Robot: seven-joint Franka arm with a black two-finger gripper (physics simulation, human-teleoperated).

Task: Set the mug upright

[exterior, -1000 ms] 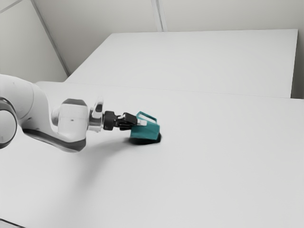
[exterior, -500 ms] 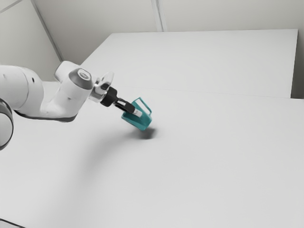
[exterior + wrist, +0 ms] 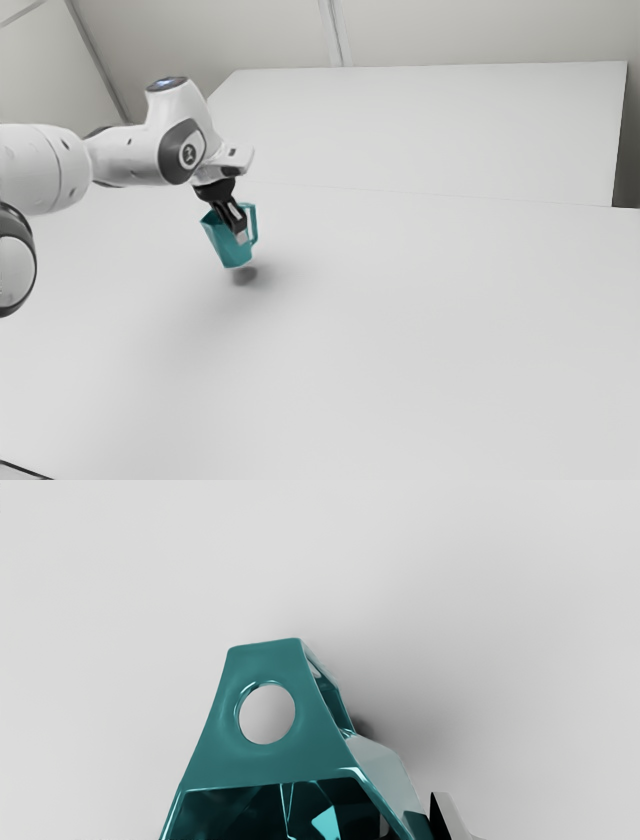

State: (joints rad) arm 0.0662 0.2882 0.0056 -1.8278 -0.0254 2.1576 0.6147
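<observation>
The teal mug [image 3: 226, 245] hangs above the white table [image 3: 420, 340], its shadow just beneath. It leans a little, mouth up and base down, with its handle toward the exterior view's right. My gripper [image 3: 240, 233] points steeply down and is shut on the mug's side wall, holding it off the surface. In the wrist view the mug [image 3: 265, 765] shows its dark hollow and the handle's flat top with a round hole. There the gripper [image 3: 412, 824] has one finger outside the wall; the other is largely hidden.
A second white surface [image 3: 430, 130] lies beyond the table's far edge. A dark-edged object [image 3: 22, 470] sits at the exterior view's lower left corner. Pale walls stand behind.
The mug has risen off the table and moved toward the exterior view's left in my gripper. My hand has swung from nearly level to steeply downward, turning the mug from its side to nearly upright.
</observation>
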